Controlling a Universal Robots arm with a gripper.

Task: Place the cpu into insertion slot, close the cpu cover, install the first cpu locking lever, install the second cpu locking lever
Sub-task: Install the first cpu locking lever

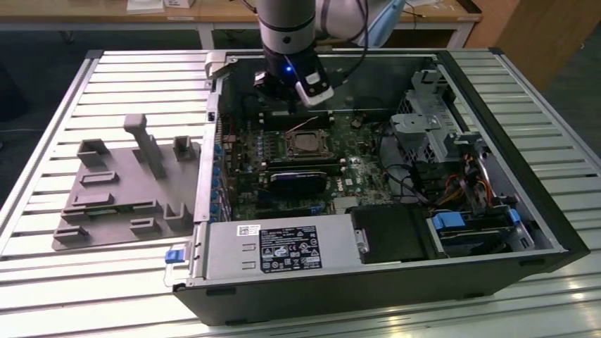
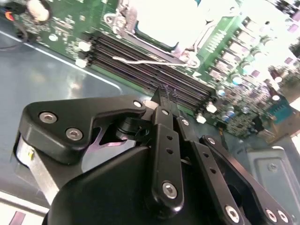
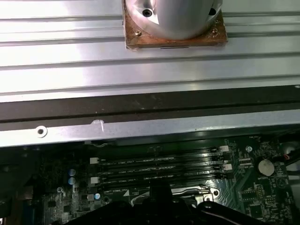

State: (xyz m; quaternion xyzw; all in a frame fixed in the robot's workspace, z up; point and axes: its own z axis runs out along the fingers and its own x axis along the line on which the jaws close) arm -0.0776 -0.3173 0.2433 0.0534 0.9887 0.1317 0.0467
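In the exterior view my gripper (image 1: 280,110) reaches down into the open computer case, just behind the insertion slot (image 1: 302,145). That slot is a small square socket with a shiny rim. The silvery cpu cover (image 1: 302,135) appears to lie flat on it, and the grey cpu (image 1: 303,146) shows in its window. In the second wrist view the gripper (image 2: 164,93) is shut, with nothing visible between the fingertips, which sit right at the black memory slots (image 2: 140,58). A thin wire locking lever (image 2: 137,61) sticks out over those slots, beside the glare-washed socket (image 2: 164,21). The same lever (image 3: 187,190) appears in the first wrist view.
A grey moulded fixture (image 1: 122,190) lies on the slatted table at the exterior view's left. Inside the case are a dark card (image 1: 300,179), a power supply (image 1: 272,248), a drive cage (image 1: 423,130) and cables (image 1: 469,190). The case wall (image 3: 140,127) stands close behind the memory slots.
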